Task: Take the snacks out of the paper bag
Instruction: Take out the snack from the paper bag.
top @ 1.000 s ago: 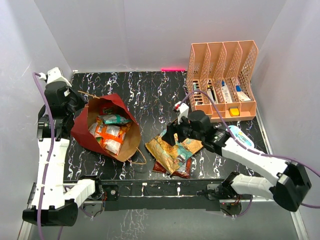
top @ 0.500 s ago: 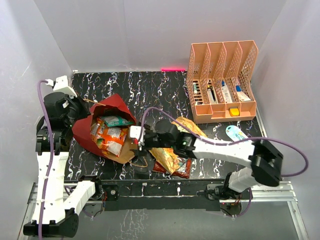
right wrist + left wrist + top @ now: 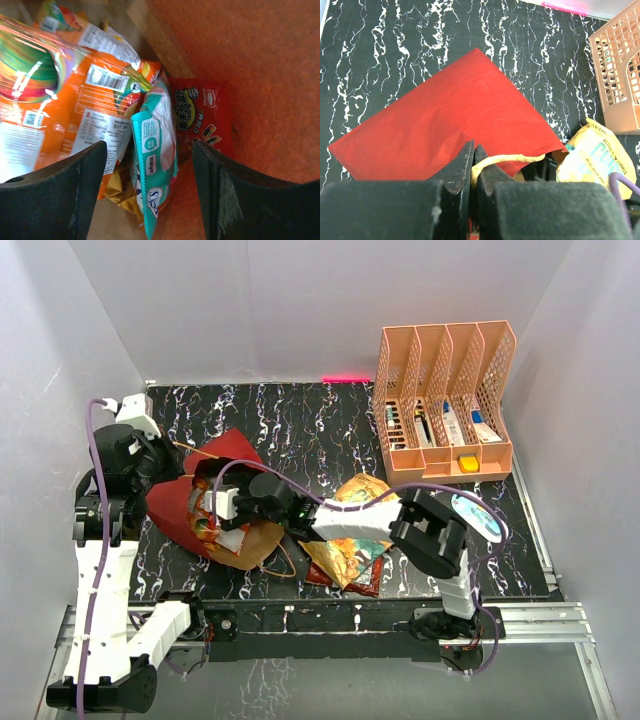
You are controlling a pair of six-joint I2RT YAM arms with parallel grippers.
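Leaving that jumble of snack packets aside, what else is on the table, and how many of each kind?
Robot arms: 2 (left arm, right arm)
Paper bag: 1
Peach file organiser: 1
White-and-blue oval packet: 1
Total: 5
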